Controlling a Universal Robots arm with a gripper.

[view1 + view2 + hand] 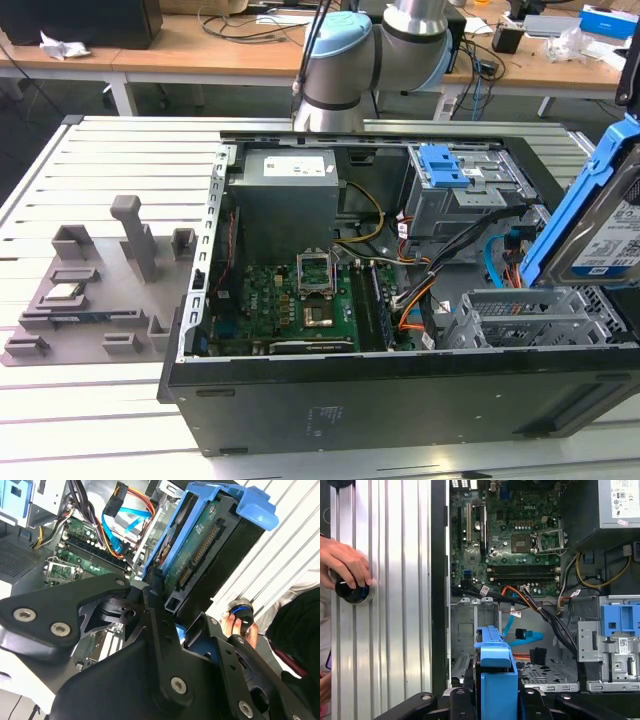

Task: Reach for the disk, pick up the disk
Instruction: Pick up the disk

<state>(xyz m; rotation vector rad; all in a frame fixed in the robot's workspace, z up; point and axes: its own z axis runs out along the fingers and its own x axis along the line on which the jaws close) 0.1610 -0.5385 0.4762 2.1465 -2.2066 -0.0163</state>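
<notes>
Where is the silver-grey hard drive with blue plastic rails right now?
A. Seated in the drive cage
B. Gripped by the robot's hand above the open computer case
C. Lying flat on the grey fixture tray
B: the robot's hand clamps the silver-grey hard drive with blue plastic rails, raised over the open black computer case.

Disk [610, 235] above computer case [400, 400], at exterior view's right.

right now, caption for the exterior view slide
Silver-grey metal disk with blue side rails lifted clear above the open black computer case.
</notes>
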